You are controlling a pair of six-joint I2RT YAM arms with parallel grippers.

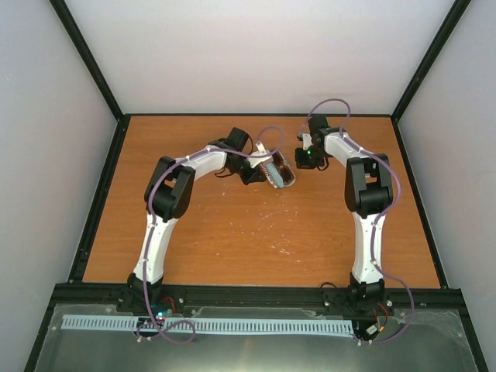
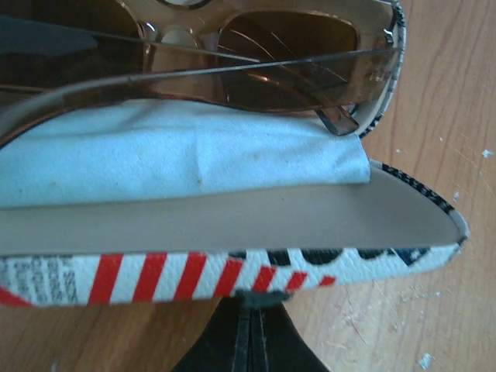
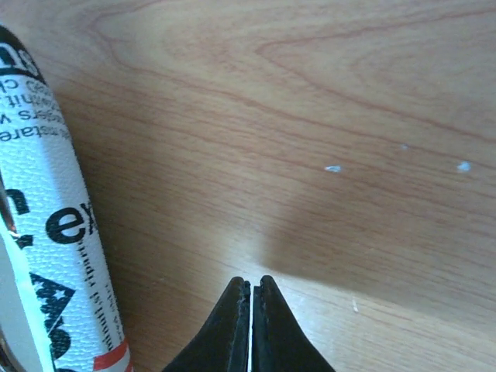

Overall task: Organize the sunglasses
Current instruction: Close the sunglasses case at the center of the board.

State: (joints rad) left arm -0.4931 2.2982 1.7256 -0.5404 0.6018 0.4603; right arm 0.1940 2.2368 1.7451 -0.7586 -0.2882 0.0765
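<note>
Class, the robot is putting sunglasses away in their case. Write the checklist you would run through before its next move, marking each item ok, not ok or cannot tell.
1. Are the sunglasses inside the case: ok.
2. Temple arms folded across the lenses: ok.
3. Is the blue cloth tucked in under the sunglasses: ok at the visible end.
4. Case closed: not ok, it stands open.
5. Is the left end effector, shut at the striped wall, touching the case: cannot tell.
6. Is the right end effector free: ok, shut on nothing over the table beside the case.
</note>
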